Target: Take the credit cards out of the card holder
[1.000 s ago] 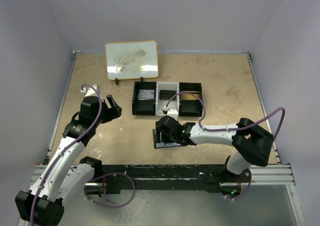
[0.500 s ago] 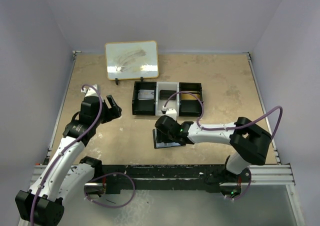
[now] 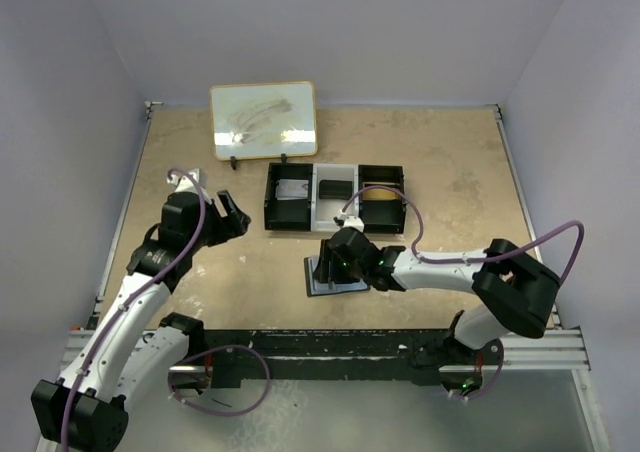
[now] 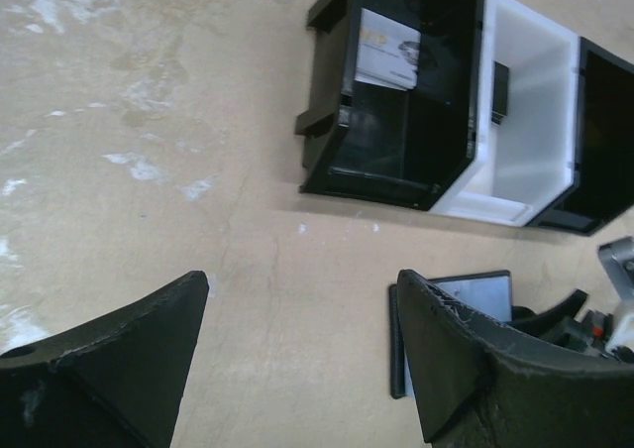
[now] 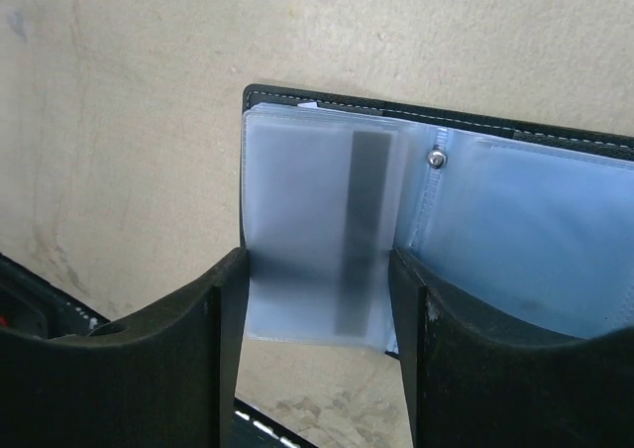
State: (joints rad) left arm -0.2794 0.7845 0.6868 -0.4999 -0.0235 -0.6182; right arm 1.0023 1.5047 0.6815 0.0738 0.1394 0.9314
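Tan tabletop [image 3: 450, 172], black-and-white tray [image 3: 268, 210] toward the back. Card holder [image 3: 318, 286] lying open and flat, front centre, near side of tray. Right gripper [image 5: 319, 270] down on it, fingers flanking clear sleeve [image 5: 297, 210] with dark-striped card [image 5: 367, 230]; clamped or just touching, cannot tell. Left gripper [image 4: 299, 284] spread wide, empty, hovering left of tray.

Overhead looks down; wrist views share card holder [image 4: 474, 294].
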